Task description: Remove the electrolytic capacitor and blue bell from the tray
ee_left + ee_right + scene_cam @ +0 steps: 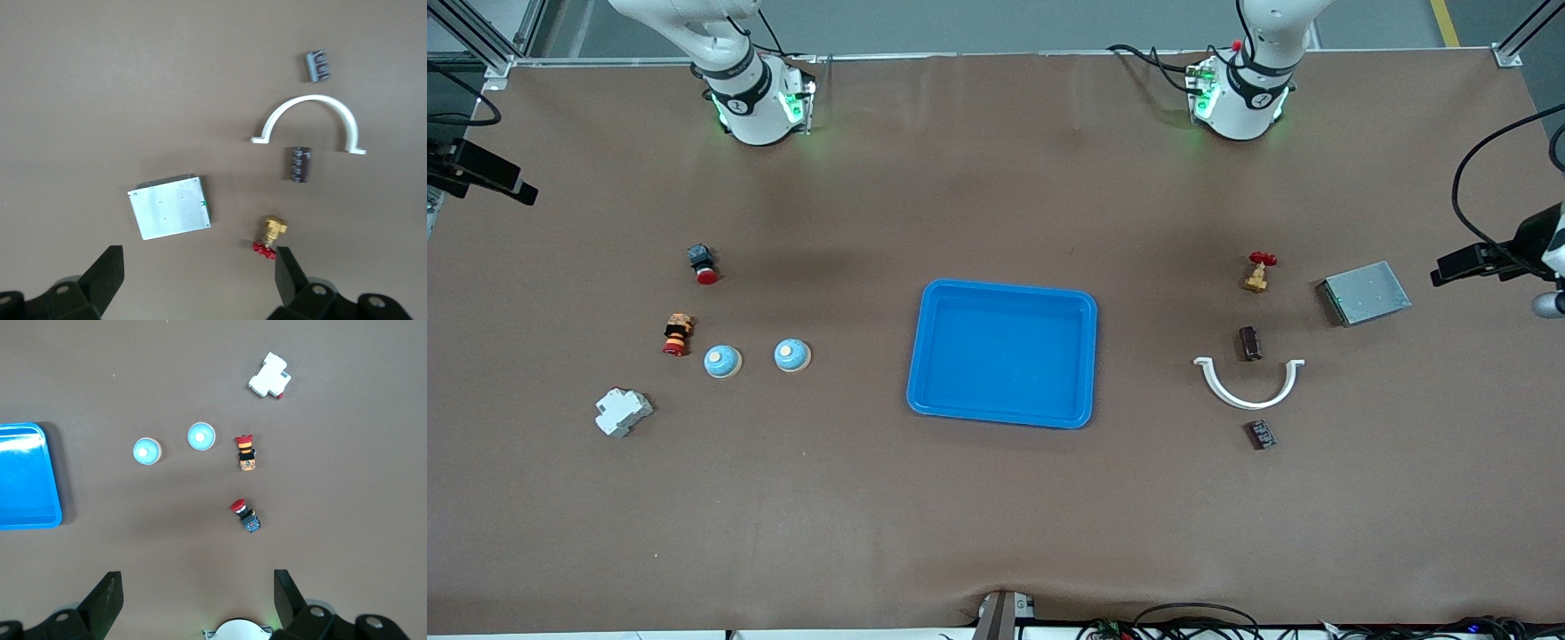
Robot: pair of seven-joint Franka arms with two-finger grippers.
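Resting mid-counter (996, 533), one empty blue tray (1003, 353) sits between two groups of parts. Toward the right arm's end lie two blue bells (792, 355); toward the left arm's, two dark capacitors (1250, 343). Both the left gripper (200, 273) and the right gripper (198, 597) wait aloft, fingers spread and empty.

Even, fairly bright overhead light — soft, short shadows beside the tray (1003, 354) and small parts. No glare on the matte counter (996, 516). Wrist views slightly soft — hand fingers dark.

Brown-covered table (996, 533), grey floor (1005, 22)
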